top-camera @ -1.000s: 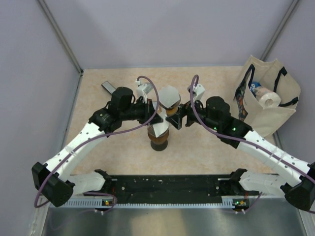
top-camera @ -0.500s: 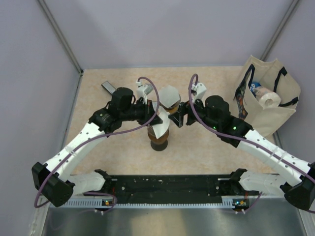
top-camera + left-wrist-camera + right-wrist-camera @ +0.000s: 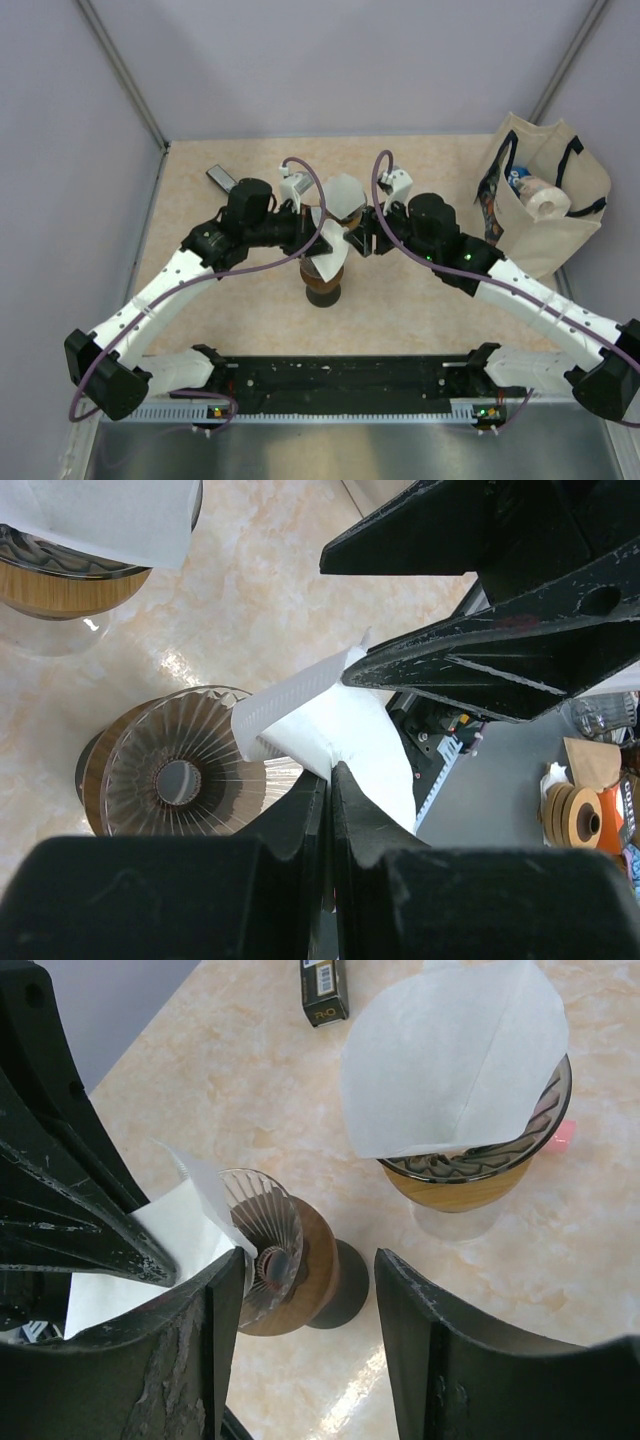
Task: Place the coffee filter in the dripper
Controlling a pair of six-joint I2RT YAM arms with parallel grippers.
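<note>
Over the beige tabletop (image 3: pixel 420 300), your left gripper (image 3: pixel 330 775) pinches the folded coffee filter (image 3: pixel 350 730), the empty dripper (image 3: pixel 180 780) just below its tips, your right gripper (image 3: pixel 310 1260) standing jaws apart beside the paper: picked up, not yet seated.

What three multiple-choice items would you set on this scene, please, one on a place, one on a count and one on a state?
1. Where does the tote bag stand?
A) far right of the table
B) far left
C) between the arm bases

2. How many drippers are on the table?
A) one
B) two
C) three

3. What is the left pincer doing?
A) standing wide open
B) shut on the coffee filter
C) gripping a dripper

Answers:
1 A, the bag sits at the right edge towards the back.
2 B, an empty dripper stands near a lined dripper.
3 B, its jaws pinch the white paper's edge.
</note>
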